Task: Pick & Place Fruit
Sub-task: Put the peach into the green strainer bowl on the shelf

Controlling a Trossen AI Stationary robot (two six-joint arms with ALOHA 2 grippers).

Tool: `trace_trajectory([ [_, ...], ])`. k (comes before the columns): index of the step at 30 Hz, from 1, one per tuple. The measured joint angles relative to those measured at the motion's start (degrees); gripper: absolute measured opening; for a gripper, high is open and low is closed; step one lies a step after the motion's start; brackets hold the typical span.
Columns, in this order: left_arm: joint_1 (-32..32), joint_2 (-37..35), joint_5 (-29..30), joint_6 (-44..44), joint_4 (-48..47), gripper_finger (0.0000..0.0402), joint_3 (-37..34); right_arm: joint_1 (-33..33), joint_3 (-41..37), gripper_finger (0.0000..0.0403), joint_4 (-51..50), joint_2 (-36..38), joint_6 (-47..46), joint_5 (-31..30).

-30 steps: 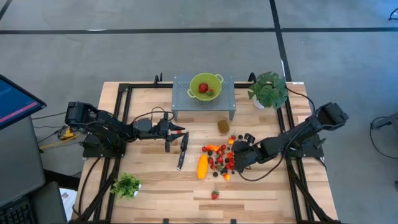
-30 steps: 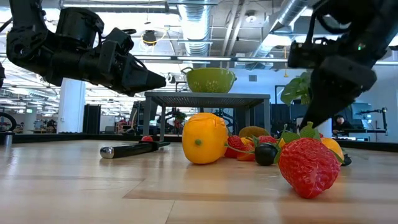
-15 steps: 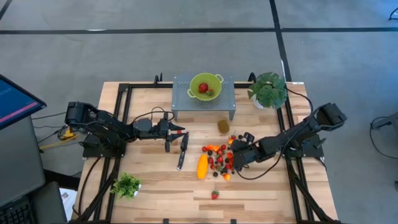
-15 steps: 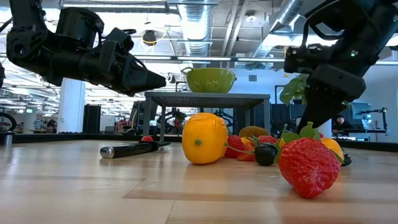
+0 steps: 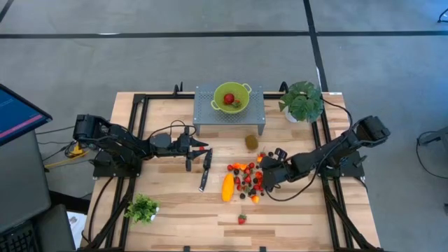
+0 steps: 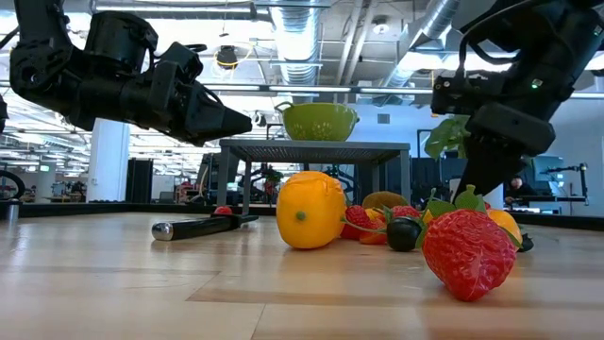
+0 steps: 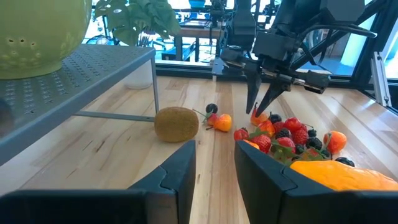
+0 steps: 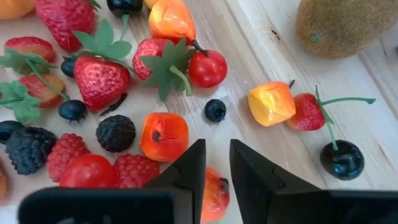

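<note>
Wooden desk (image 5: 175, 210) planks fill the high view: the fruit (image 5: 246, 179) lies scattered right of centre, with two pieces already in the green colander (image 5: 231, 96) on the grey stand (image 5: 229, 117). The right claw (image 5: 264, 175) sits low over the pile; the left claw (image 5: 201, 148) waits near the knife (image 5: 204, 170).

From the low view, the right claw (image 6: 469, 175) hangs just behind a strawberry (image 6: 469, 250).

The right wrist view shows narrow fingers (image 8: 189, 171) straddling an orange piece (image 8: 213, 194), grip not certain. The pick step is underway; next it likely needs closing fully and lifting towards the colander.

The left wrist view shows narrow, empty fingers (image 7: 180, 171).
</note>
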State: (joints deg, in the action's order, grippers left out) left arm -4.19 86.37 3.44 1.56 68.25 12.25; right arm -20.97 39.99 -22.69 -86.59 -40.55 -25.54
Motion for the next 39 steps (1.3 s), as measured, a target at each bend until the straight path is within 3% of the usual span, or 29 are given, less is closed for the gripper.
trace_trajectory([
  [7, 0.0, 0.0, 0.0, 0.0, 0.0, 0.0106, 0.0, 0.0, 0.0, 0.0006, -1.1, 0.0, 0.0, 0.0],
  [18, 0.0, 0.0, 0.0, 0.0, 0.0, 0.0106, 0.0, 0.0, 0.0, 0.0001, -0.9, 0.3, 0.5, 0.1],
  [24, 0.0, 0.0, -0.1, 0.0, 0.0, 0.0106, 0.0, 0.1, 0.0, 0.0001, 0.4, 4.5, 2.7, 0.1],
  [35, 0.0, 0.0, -0.2, 0.0, 0.0, 0.0106, 0.0, 6.0, 0.1, 0.0000, 18.6, 14.3, 21.2, 0.2],
  [39, 0.0, 0.0, -0.2, 0.0, 0.0, 0.0106, 0.0, 10.1, 0.1, 0.0000, 27.3, 15.5, 29.3, 3.3],
])
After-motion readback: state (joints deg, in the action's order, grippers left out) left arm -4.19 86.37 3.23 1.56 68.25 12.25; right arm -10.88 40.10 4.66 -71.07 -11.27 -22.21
